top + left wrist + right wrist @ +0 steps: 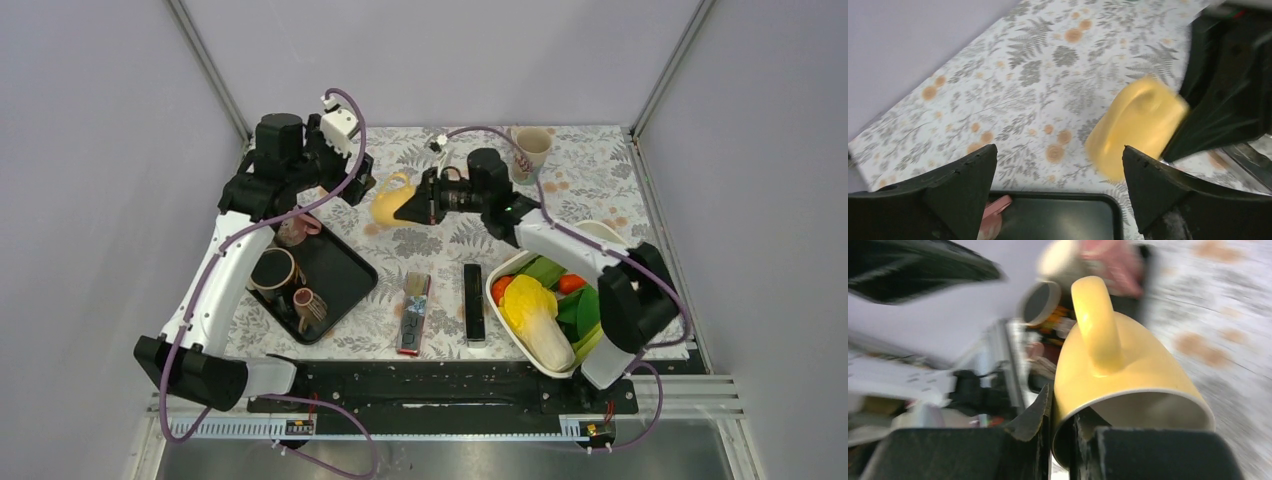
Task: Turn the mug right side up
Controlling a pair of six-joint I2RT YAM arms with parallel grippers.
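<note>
While R gripper (pixel 1060 422) clamps rim of yellow mug (pixel 1128 365), one finger inside, one outside, L gripper (pixel 1059 160) spread wide, empty, mug just ahead of it.

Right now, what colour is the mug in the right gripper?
Yellow mug, clearest in right wrist view.

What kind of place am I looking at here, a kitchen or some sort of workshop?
Probably a robot test booth dressed as a kitchen table: two arms bolted at the edge, plain grey walls, and a floral cloth with a tray of mugs and a tub of vegetables.
</note>
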